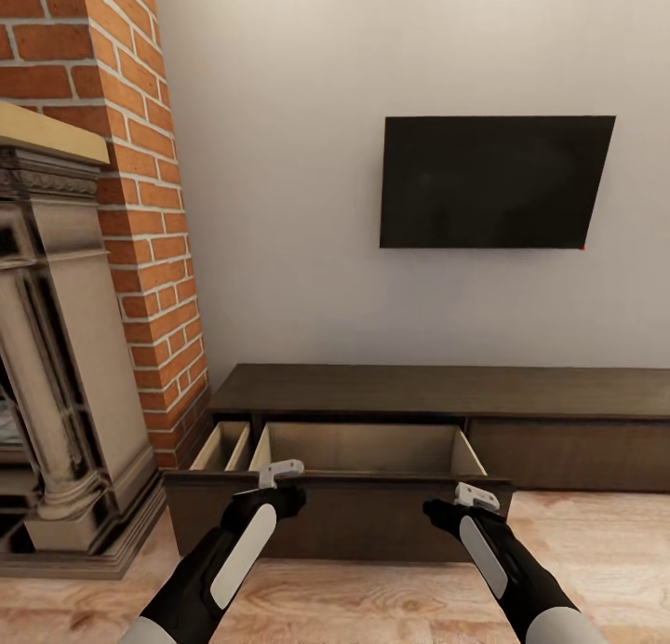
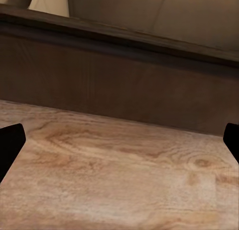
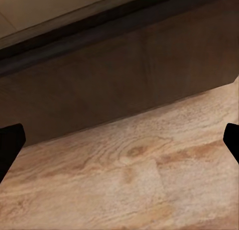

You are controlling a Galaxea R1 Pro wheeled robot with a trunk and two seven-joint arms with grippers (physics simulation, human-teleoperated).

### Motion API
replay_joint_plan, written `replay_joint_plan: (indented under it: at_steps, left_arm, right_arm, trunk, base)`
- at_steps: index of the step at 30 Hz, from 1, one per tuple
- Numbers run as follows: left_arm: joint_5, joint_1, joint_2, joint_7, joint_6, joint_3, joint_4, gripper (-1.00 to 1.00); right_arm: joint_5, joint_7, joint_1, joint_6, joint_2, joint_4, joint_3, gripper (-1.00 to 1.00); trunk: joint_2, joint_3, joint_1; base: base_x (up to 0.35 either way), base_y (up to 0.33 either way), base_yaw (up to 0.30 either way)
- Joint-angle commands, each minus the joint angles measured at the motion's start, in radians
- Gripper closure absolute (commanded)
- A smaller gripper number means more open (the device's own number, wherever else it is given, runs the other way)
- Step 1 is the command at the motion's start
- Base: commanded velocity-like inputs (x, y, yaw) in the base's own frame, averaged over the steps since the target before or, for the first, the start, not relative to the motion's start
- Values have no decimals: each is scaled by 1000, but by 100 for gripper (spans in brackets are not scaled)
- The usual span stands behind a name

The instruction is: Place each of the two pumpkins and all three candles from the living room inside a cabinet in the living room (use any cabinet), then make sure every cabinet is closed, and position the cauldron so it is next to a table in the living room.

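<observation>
While the cabinet (image 1: 447, 383) drawer (image 1: 363, 449) stands open and empty, both arms' jaws hang released before it, likely ready to push.

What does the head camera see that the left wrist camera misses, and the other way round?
Head view: a black wall-mounted screen, red brick column, carved stone fireplace, and the long low dark-brown wooden cabinet with its pale drawer interior open and bare. Left wrist view: close-up wood grain, with black fingertips spread wide. Both: the dark drawer front and the pale wooden floor.
</observation>
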Motion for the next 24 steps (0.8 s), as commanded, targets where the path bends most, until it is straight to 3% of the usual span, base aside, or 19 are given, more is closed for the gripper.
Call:
replay_joint_plan:
  at_steps: [1, 6, 13, 16, 19, 22, 24]
  left_arm:
    - [10, -1, 1, 11, -1, -3, -1, -100]
    - [-7, -1, 2, 11, -8, -7, 10, -100]
    - [-105, -1, 1, 6, -23, -10, 16, -100]
    - [-122, 0, 4, 3, -73, -21, 25, -100]
    - [-137, 1, 6, 1, -161, -58, 88, -100]
    - [-166, 1, 5, 0, -266, -117, 164, -100]
    - [-172, 1, 3, 0, -303, -135, 183, -100]
  right_arm:
    - [-9, -10, -1, 2, -1, -2, 6, -100]
    - [-4, -11, -1, 0, -1, -3, 8, -100]
    - [5, -12, -1, -20, -1, -8, 12, -100]
    - [14, -11, 0, -55, -1, -10, 23, -100]
    - [38, -11, 0, -121, -2, -12, 74, -100]
    - [47, -20, 0, -206, -1, -4, 136, -100]
    - [49, -25, 0, -238, -1, -2, 159, -100]
  trunk:
    - [-8, -4, 4]
    - [-43, -20, 23]
    - [-92, -42, 50]
    - [-113, -51, 61]
    - [-113, -63, 63]
    - [-114, -75, 64]
    - [-115, -82, 65]
  base:
    - [0, 0, 0]
    - [0, 0, 0]
    - [0, 0, 0]
    - [0, 0, 0]
    - [0, 0, 0]
    - [0, 0, 0]
    - [0, 0, 0]
